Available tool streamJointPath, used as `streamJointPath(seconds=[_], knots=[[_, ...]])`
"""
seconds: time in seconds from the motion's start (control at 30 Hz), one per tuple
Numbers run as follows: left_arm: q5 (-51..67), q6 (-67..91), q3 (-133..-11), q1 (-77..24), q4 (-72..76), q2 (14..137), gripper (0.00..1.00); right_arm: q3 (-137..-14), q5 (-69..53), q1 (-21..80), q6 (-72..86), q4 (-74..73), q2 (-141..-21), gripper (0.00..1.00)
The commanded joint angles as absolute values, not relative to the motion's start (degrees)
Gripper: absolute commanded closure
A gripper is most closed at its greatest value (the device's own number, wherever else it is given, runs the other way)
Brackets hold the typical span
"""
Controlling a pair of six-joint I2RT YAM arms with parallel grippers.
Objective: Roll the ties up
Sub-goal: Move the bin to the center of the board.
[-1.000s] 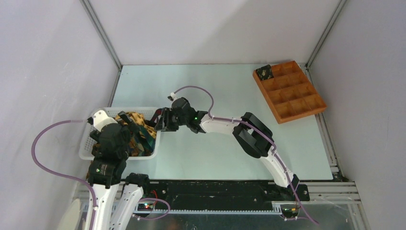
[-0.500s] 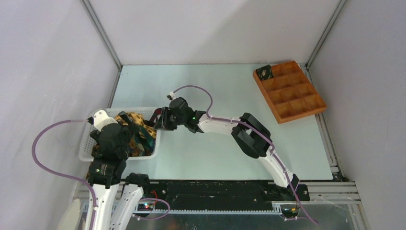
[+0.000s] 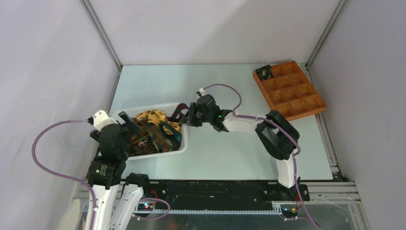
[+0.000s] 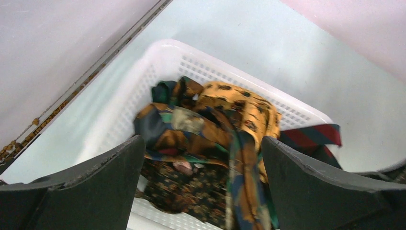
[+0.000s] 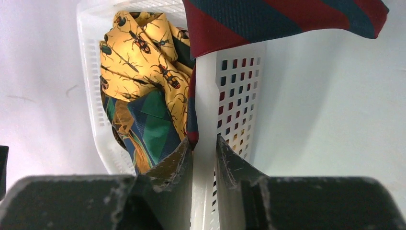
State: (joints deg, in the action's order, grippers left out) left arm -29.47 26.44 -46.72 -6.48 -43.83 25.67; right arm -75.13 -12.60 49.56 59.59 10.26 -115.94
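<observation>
Two white arms (image 3: 239, 123) with black joints are trailing looping purple cables (image 3: 43, 163); the right tool's (image 5: 203, 143) black fingers (image 5: 167, 167) are showing scuffs.

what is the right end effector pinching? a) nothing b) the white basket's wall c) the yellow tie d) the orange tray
b: in the right wrist view the right end effector straddles the wall of the white basket, one finger on each side.

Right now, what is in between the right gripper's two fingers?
The wall of the white basket. The right gripper pinches it, one finger inside the basket and one outside. The right wrist view shows this.
</observation>
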Motion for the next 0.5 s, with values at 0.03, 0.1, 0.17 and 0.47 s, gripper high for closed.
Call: streamJointPath(seconds=[0.03,0.1,0.17,0.47], knots=[[-27.0,25.2,-46.5,-6.0,-41.5,27.0,0.02,-63.7,-8.9,45.5,55.4,8.2,-105.9,1.0],[-25.6,26.1,-46.9,-6.0,-41.9,28.0,0.02,-59.3,-7.8,44.2,55.1,7.7,-102.4,1.0],[-23.1,27.9,-47.1,-6.0,-42.0,29.3,0.02,-54.8,-6.7,42.8,55.0,8.0,-98.7,1.0],[-8.6,39.0,-40.1,-9.7,-31.9,33.5,0.02,-41.7,-2.2,40.9,55.3,5.8,-84.7,0.92]])
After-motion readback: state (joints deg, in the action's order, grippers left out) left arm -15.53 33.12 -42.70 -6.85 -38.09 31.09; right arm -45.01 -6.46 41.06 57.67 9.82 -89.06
